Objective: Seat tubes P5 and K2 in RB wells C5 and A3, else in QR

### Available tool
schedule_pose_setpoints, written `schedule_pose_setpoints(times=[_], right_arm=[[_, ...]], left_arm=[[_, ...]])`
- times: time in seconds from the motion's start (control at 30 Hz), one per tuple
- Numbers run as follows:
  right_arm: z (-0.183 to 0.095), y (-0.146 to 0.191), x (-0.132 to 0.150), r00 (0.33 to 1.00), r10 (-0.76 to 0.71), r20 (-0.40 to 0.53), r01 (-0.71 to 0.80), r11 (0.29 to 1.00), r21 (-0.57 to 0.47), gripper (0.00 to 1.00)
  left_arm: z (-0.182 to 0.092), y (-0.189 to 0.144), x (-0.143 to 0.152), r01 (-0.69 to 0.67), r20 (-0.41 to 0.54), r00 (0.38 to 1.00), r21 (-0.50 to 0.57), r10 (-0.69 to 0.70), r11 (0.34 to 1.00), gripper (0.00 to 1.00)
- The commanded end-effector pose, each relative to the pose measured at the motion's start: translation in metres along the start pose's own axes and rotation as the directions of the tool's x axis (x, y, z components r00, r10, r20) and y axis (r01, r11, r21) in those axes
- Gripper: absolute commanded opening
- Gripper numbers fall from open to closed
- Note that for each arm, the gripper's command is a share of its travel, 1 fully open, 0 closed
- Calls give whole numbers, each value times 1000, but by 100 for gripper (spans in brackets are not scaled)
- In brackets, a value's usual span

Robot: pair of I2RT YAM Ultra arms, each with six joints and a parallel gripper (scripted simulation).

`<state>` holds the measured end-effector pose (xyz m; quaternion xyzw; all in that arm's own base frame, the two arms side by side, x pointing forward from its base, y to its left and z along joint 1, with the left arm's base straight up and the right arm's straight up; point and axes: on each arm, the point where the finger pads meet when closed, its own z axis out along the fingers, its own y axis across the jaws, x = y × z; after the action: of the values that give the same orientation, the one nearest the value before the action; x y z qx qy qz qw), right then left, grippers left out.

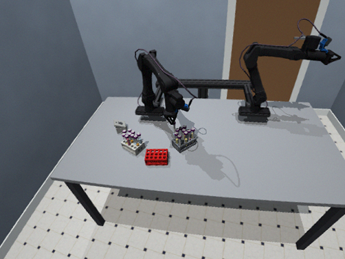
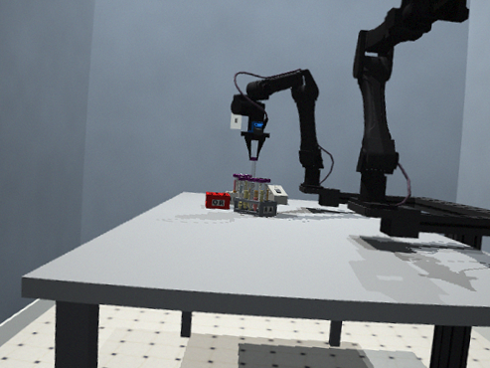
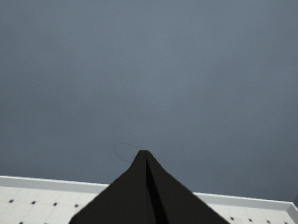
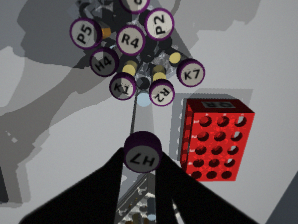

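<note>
Standing in RA, P5 had its cap near those of H4 and R4. K2 could not be made out. The right gripper was clenched on H7, upright, its cap above the RA caps. QR sat between RA and RB, near both. A pale box stood behind RB, on the arms' side. Well apart, the left gripper was closed, empty, over the far end.
</note>
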<state>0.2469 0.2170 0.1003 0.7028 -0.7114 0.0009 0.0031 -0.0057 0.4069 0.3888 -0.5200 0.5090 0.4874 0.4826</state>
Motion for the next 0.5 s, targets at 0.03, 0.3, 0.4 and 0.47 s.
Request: schedule_pose_setpoints(times=[0.03, 0.3, 0.4, 0.47], right_arm=[[-2, 3, -1, 1000, -3, 20, 2, 1000, 14, 0], [2, 3, -1, 1000, -2, 15, 2, 1000, 7, 0], [1, 3, -1, 1000, -2, 19, 2, 1000, 12, 0], [2, 2, -1, 1000, -2, 18, 2, 1000, 12, 0]], left_arm=[[-11, 2, -26, -6, 59, 998, 0, 6, 1000, 0], [-11, 2, -26, -6, 59, 998, 0, 6, 1000, 0], [-11, 2, -26, -6, 59, 998, 0, 6, 1000, 0], [-11, 2, -26, -6, 59, 998, 0, 6, 1000, 0]])
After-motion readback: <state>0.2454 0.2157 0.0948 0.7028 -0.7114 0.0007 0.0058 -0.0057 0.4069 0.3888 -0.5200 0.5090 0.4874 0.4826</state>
